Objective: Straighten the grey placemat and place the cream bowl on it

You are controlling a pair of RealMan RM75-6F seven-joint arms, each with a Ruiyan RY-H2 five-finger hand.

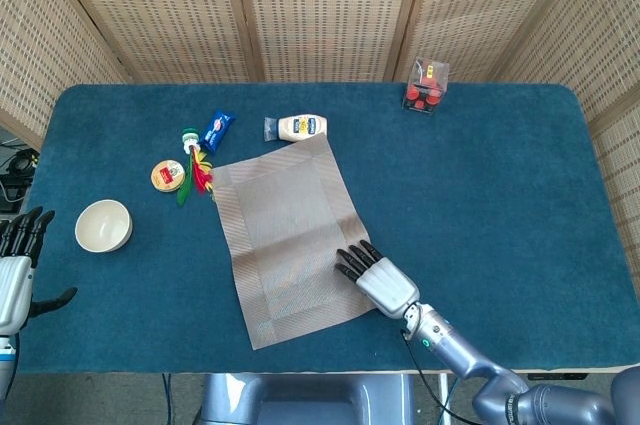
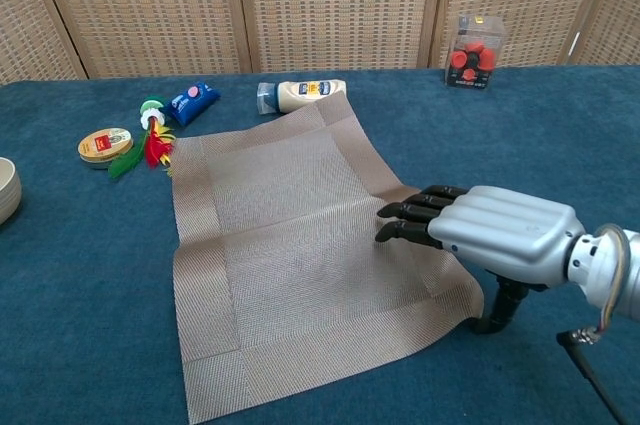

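Note:
The grey placemat [image 1: 285,235] [image 2: 290,255] lies skewed on the blue table, its far corner by the mayonnaise bottle. My right hand [image 1: 375,280] [image 2: 490,235] is held palm raised over the mat's right edge, thumb down, near the front corner, fingers stretched out toward the left. The cream bowl [image 1: 103,226] [image 2: 5,190] stands on the cloth far to the left, away from the mat. My left hand [image 1: 15,265] hangs open at the table's left front edge, holding nothing, a short way from the bowl.
A mayonnaise bottle [image 1: 297,127] touches the mat's far corner. A blue packet [image 1: 218,129], a red-and-green feathered toy [image 1: 197,170] and a round tin [image 1: 168,176] lie left of the mat. A clear box of red items [image 1: 426,85] stands at the back right.

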